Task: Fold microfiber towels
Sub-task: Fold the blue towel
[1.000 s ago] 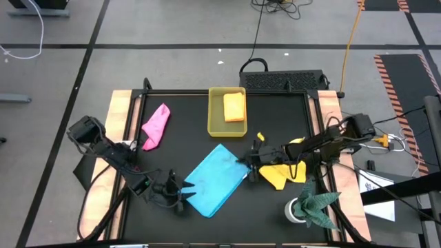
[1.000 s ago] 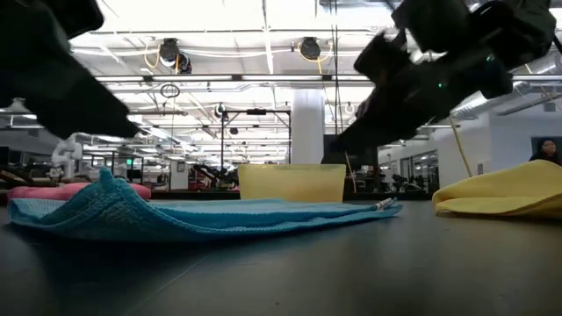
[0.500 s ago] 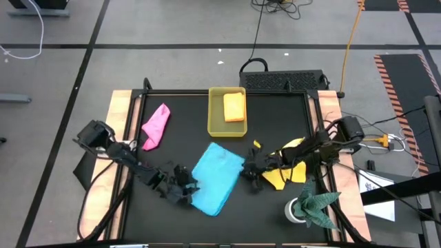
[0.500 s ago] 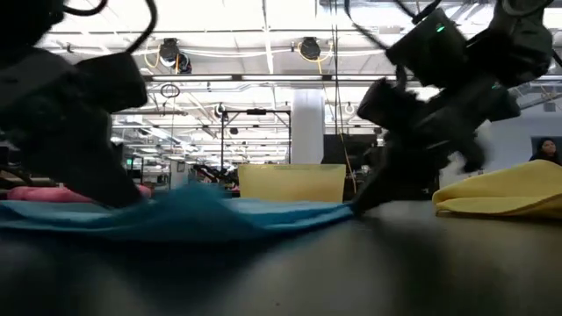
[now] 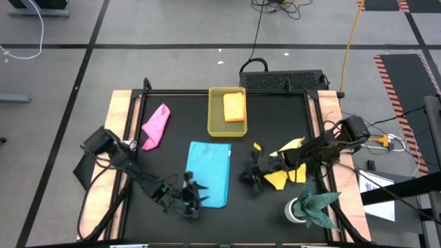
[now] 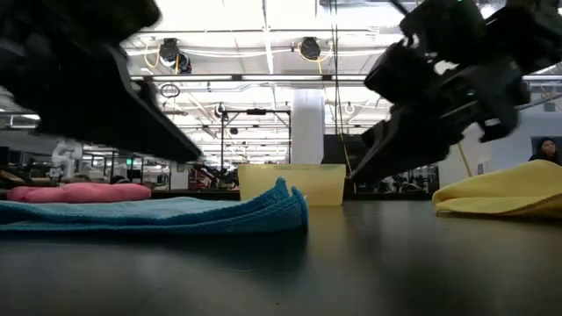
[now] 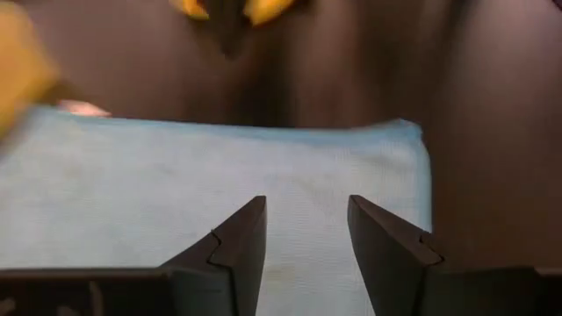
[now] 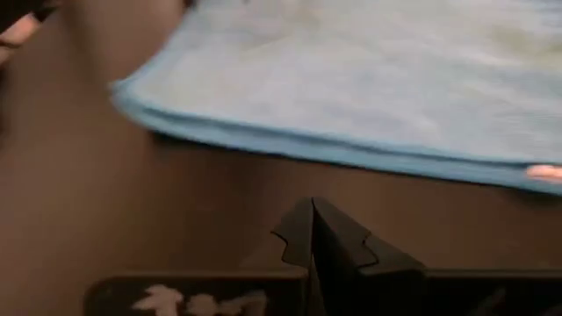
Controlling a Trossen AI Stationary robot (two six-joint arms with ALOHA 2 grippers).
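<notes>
The light blue microfiber towel lies folded once, a soft, limp rectangle on the black bench below the translucent yellow tray. It looks light and floppy, best pinched at a corner or free edge. The left pincer hovers spread at its near edge; the right pincer, pressed together and empty, sits beside it, near the crumpled yellow towel.

Two dark jointed arms with black cables and angular two-finger grippers
</notes>
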